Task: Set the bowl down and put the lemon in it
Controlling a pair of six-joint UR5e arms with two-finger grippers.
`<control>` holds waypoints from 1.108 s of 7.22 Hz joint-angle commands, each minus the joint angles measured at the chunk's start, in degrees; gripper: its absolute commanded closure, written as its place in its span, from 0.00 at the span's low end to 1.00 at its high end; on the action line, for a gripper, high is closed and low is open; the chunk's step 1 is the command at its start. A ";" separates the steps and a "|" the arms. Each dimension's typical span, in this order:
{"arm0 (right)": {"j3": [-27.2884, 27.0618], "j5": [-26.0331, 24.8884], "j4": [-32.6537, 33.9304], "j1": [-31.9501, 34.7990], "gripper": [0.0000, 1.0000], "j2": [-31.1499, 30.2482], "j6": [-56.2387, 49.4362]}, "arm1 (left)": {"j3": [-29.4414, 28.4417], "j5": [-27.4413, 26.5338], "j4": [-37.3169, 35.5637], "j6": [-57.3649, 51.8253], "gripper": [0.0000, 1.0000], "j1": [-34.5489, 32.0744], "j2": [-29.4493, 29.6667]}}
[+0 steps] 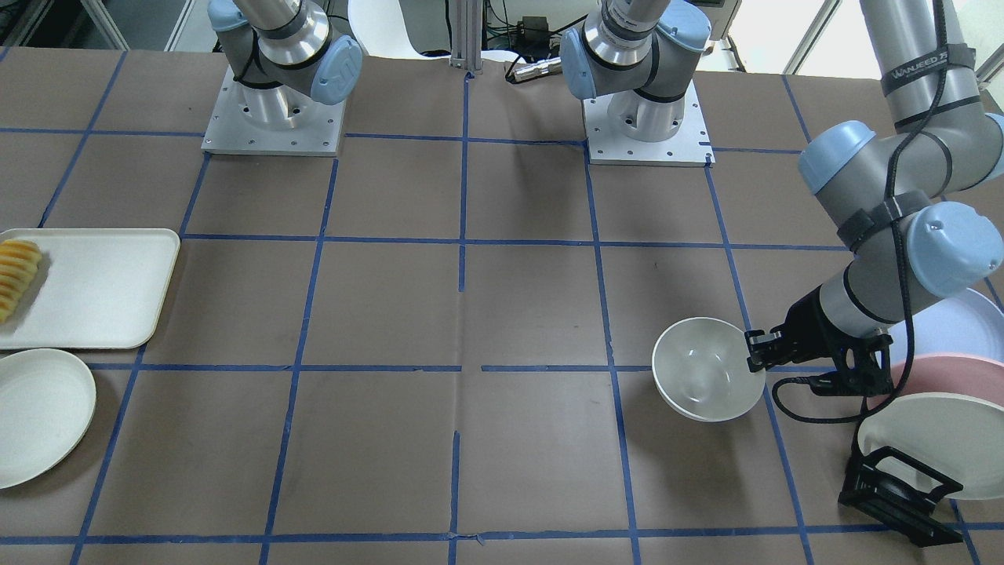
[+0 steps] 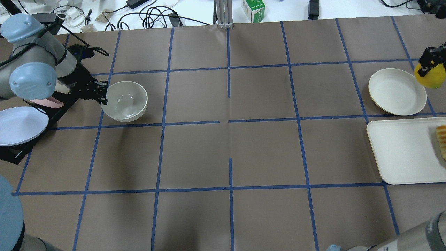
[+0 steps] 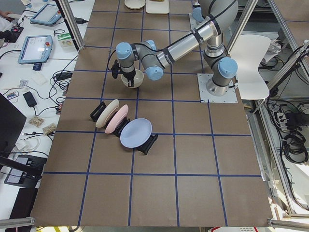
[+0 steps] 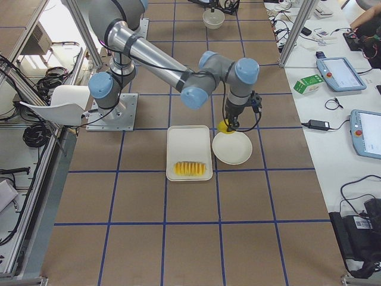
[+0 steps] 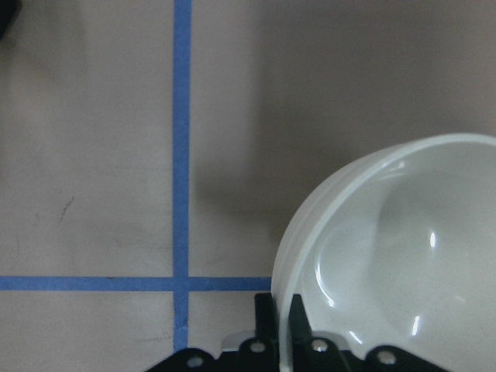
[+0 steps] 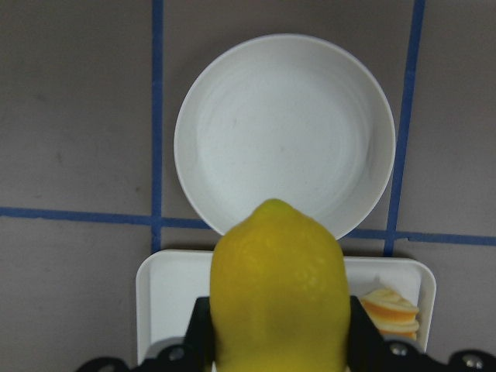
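Observation:
The white bowl [image 2: 126, 101] is near the table's left side, also seen in the front view [image 1: 706, 375]. My left gripper [image 2: 104, 94] is shut on its near rim, one finger inside and one outside, as the left wrist view [image 5: 280, 314] shows. The bowl [image 5: 403, 263] is tilted and looks held just above the table. My right gripper [image 2: 429, 67] is shut on the yellow lemon [image 2: 432, 78] at the far right edge. The lemon [image 6: 279, 263] hangs above the near edge of a shallow dish.
A shallow white dish [image 2: 397, 91] and a white tray [image 2: 400, 150] with orange-yellow sliced food [image 1: 17, 275] lie on the right side. A black rack of pastel plates [image 1: 941, 424] stands close behind the left gripper. Blue tape lines grid the brown table.

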State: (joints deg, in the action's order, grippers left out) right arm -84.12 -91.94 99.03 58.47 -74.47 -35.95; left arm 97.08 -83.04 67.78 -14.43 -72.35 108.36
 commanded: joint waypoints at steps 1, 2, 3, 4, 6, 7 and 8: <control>-0.17 -0.08 -11.88 0.06 0.96 -12.22 0.79 | -1.72 6.21 3.15 10.77 1.00 -6.96 -1.31; -1.04 -0.17 -13.76 0.06 0.96 -14.45 1.23 | -1.72 6.48 1.85 17.79 1.00 -12.49 -0.53; -1.48 0.79 -15.17 0.67 0.96 -15.17 3.41 | -1.11 6.31 0.35 21.08 1.00 -18.12 0.09; -1.49 2.10 -15.79 5.46 0.96 -16.22 7.35 | -0.41 6.31 -3.23 27.81 1.00 -22.61 1.14; -0.87 2.29 -12.66 19.85 0.96 -15.97 27.48 | 2.65 5.96 -8.86 32.80 1.00 -28.35 3.17; -0.87 2.20 -10.98 25.58 0.96 -15.18 31.60 | 4.06 6.13 -12.72 32.98 1.00 -28.37 4.48; -0.87 2.12 -10.88 29.73 0.96 -14.48 37.21 | 4.34 6.22 -13.80 34.89 1.00 -28.63 5.71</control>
State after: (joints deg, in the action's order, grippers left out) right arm -85.02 -89.75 87.21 81.86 -89.77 -6.30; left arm 100.45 -76.90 56.59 18.55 -100.28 112.52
